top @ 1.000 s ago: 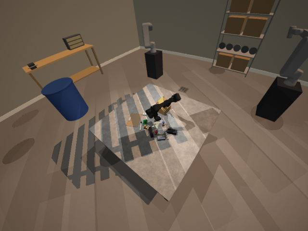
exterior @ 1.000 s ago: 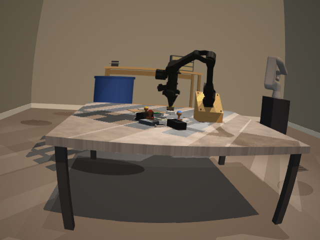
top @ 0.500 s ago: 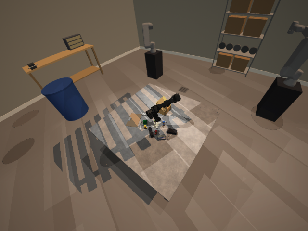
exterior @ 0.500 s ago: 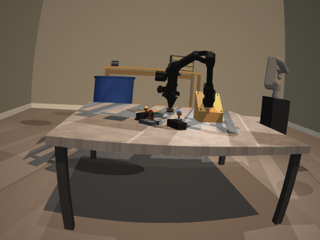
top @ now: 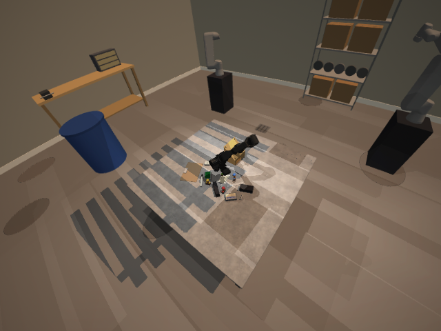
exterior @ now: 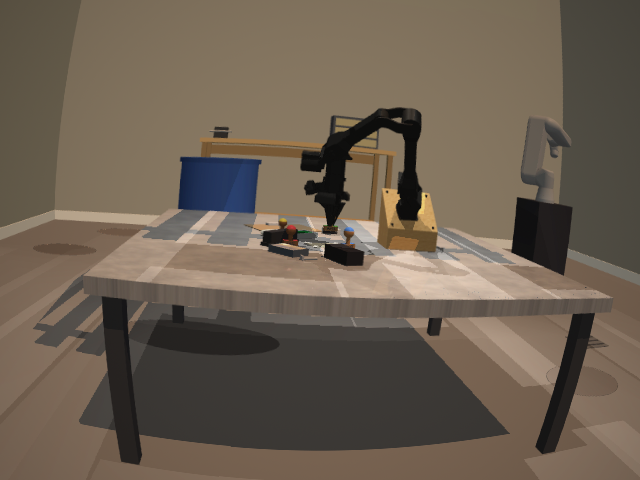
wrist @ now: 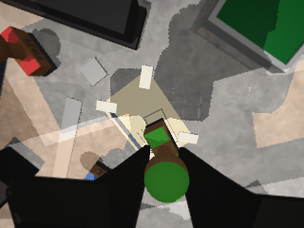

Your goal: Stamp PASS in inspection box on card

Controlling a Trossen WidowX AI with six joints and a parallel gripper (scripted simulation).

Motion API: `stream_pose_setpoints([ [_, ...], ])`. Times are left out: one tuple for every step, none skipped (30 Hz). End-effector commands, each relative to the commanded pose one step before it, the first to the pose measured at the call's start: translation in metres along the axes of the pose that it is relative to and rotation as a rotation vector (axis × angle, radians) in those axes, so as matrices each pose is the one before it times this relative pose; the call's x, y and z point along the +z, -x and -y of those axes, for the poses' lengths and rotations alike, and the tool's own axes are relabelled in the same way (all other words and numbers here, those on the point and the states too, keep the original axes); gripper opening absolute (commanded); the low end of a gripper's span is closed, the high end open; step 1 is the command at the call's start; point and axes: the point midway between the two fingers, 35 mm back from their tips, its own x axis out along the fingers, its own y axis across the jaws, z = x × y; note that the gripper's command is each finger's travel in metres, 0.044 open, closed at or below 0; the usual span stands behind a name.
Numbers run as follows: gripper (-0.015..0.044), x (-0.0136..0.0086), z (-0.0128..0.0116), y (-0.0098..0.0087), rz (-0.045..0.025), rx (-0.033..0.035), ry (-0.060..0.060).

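My gripper [top: 223,173] [exterior: 331,223] [wrist: 164,151] is shut on the green-knobbed stamp [exterior: 329,229] [wrist: 166,181], held knob up. The stamp is over the cream card [top: 223,179] [wrist: 130,97], a little above it as far as I can tell. The card is held by white tape pieces. In the wrist view the stamp's base covers part of the thin box outline [wrist: 154,113]; the rest shows just beyond the base. Whether a print lies under the stamp is hidden. The green ink pad [top: 207,174] [exterior: 306,232] [wrist: 254,26] lies open at the upper right of the wrist view.
A red stamp [top: 223,189] [exterior: 291,233] [wrist: 29,52], a blue stamp [top: 233,175] [exterior: 348,233] and a yellow stamp [top: 207,182] [exterior: 282,223] stand around the card. Black blocks [top: 246,188] [exterior: 343,254] and a tan sheet [top: 192,172] lie nearby.
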Motion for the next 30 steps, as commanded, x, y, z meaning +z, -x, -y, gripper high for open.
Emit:
stream_pose_setpoints([
  [0.0, -0.00054, -0.00055, -0.00333, -0.00183, 0.0048, -0.0043],
  [0.0, -0.00003, -0.00001, -0.00067, -0.00003, 0.00004, 0.0],
  [0.0, -0.00003, -0.00001, -0.00067, -0.00003, 0.00004, 0.0],
  [0.0, -0.00003, -0.00001, -0.00067, -0.00003, 0.00004, 0.0],
  [0.0, -0.00003, -0.00001, -0.00067, -0.00003, 0.00004, 0.0],
  [0.0, -0.00003, -0.00001, -0.00067, -0.00004, 0.00005, 0.0],
  [0.0, -0.00004, -0.00001, -0.00067, -0.00004, 0.00005, 0.0],
  [0.0, -0.00004, -0.00001, -0.00067, -0.00004, 0.00005, 0.0],
  [0.0, -0.00004, -0.00001, -0.00067, -0.00004, 0.00005, 0.0],
  [0.0, -0.00004, -0.00001, -0.00067, -0.00004, 0.00006, 0.0],
  [0.0, -0.00004, -0.00001, -0.00066, -0.00004, 0.00006, 0.0],
  [0.0, -0.00005, -0.00001, -0.00066, -0.00005, 0.00006, 0.0],
  [0.0, -0.00005, -0.00001, -0.00066, -0.00005, 0.00006, 0.0],
  [0.0, -0.00005, -0.00001, -0.00066, -0.00005, 0.00006, 0.0],
  [0.0, -0.00005, -0.00001, -0.00066, -0.00005, 0.00007, 0.0],
  [0.0, -0.00006, -0.00001, -0.00066, -0.00005, 0.00007, 0.0],
  [0.0, -0.00006, -0.00001, -0.00066, -0.00005, 0.00007, 0.0],
  [0.0, -0.00006, -0.00001, -0.00066, -0.00006, 0.00007, 0.0],
  [0.0, -0.00006, -0.00001, -0.00066, -0.00006, 0.00008, 0.0],
  [0.0, -0.00006, -0.00001, -0.00066, -0.00006, 0.00008, 0.0],
  [0.0, -0.00007, -0.00001, -0.00066, -0.00006, 0.00008, 0.0],
  [0.0, -0.00007, -0.00001, -0.00066, -0.00006, 0.00008, 0.0],
  [0.0, -0.00007, -0.00001, -0.00066, -0.00007, 0.00008, 0.0],
  [0.0, -0.00007, -0.00001, -0.00066, -0.00007, 0.00009, 0.0],
  [0.0, -0.00007, -0.00001, -0.00065, -0.00007, 0.00009, 0.0],
  [0.0, -0.00008, -0.00001, -0.00065, -0.00007, 0.00009, 0.0],
  [0.0, -0.00008, -0.00001, -0.00065, -0.00007, 0.00009, 0.0],
  [0.0, -0.00008, -0.00001, -0.00065, -0.00007, 0.0001, 0.0],
  [0.0, -0.00008, -0.00001, -0.00065, -0.00008, 0.0001, 0.0],
  [0.0, -0.00008, -0.00001, -0.00065, -0.00008, 0.0001, 0.0],
])
